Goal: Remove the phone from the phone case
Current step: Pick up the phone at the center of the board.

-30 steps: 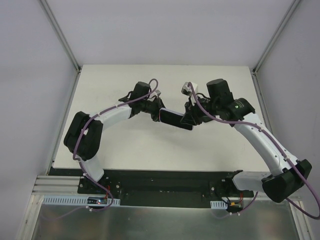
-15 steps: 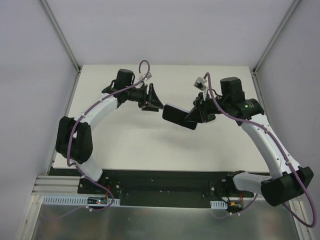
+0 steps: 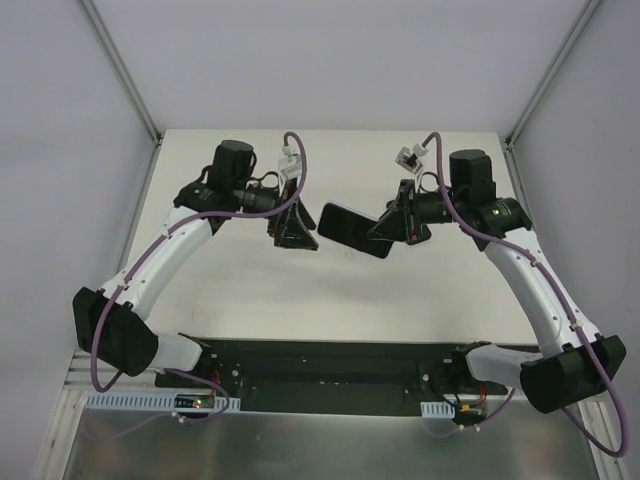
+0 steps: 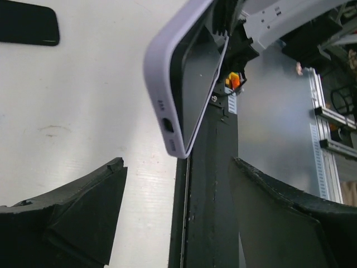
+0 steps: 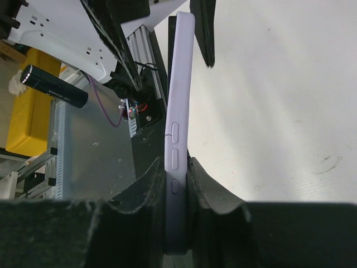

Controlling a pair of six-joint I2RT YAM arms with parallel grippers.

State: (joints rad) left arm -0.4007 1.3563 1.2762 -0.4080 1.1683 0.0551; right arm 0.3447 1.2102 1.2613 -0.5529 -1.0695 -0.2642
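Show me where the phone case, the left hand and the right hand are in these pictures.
phone case (image 4: pixel 158 72), left wrist view, on its lavender side rim.
left hand (image 4: pixel 175 166), left wrist view, midway between its open fingertips.
right hand (image 5: pixel 176 181), right wrist view, midway between fingertips clamping the case.

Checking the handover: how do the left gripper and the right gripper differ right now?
The left gripper is open and empty; the right gripper is shut on the phone case. The left stands clear of the case; the right holds one end. Both hang above the table.
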